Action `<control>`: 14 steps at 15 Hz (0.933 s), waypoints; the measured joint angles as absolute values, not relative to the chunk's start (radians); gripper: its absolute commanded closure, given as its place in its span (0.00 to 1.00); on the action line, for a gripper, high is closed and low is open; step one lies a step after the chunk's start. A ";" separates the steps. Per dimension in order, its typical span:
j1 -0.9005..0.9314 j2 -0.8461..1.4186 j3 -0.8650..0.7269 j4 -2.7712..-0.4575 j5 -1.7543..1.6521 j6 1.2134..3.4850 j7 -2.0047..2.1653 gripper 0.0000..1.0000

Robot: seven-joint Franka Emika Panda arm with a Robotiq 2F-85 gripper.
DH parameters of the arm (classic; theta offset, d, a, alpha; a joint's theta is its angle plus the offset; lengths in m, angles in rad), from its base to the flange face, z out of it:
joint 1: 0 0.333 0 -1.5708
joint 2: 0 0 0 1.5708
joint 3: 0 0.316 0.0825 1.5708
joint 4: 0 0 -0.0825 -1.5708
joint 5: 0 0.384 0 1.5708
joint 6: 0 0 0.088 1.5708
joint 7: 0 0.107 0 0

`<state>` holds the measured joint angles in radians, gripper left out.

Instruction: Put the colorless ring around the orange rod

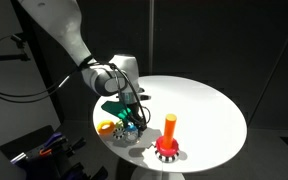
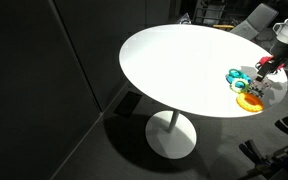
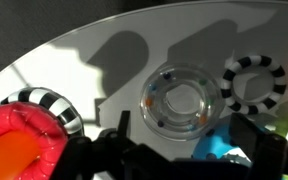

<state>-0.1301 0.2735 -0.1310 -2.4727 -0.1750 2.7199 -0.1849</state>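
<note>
The colorless ring [image 3: 181, 100] lies flat on the white table [image 1: 199, 100]; it is see-through, with small coloured beads inside. My gripper [image 3: 184, 130] is open, and its dark fingers hang just over the ring's near edge, one on each side. In both exterior views the gripper [image 1: 130, 108] [image 2: 268, 66] hovers low over the cluster of rings. The orange rod [image 1: 170, 127] stands upright on its red base [image 1: 167, 152], a short way from the gripper. In the wrist view the red base with its striped rim [image 3: 29, 122] fills the lower left.
A teal-blue ring [image 3: 219, 148] [image 2: 236, 76] lies next to the clear one, partly under a finger. A black-and-white striped ring [image 3: 254, 82] lies beyond it. A yellow ring [image 2: 249, 101] [image 1: 106, 127] sits near the table edge. Dark curtains surround the table.
</note>
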 measured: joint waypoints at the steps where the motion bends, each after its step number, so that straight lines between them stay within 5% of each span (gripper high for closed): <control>1: -0.130 0.279 -0.130 -2.472 -0.172 2.727 -0.185 0.00; 14: -0.162 0.326 -0.103 -2.462 -0.096 2.740 -0.222 0.00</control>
<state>-0.1618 0.3258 -0.1031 -2.4623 -0.0963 2.7395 -0.2222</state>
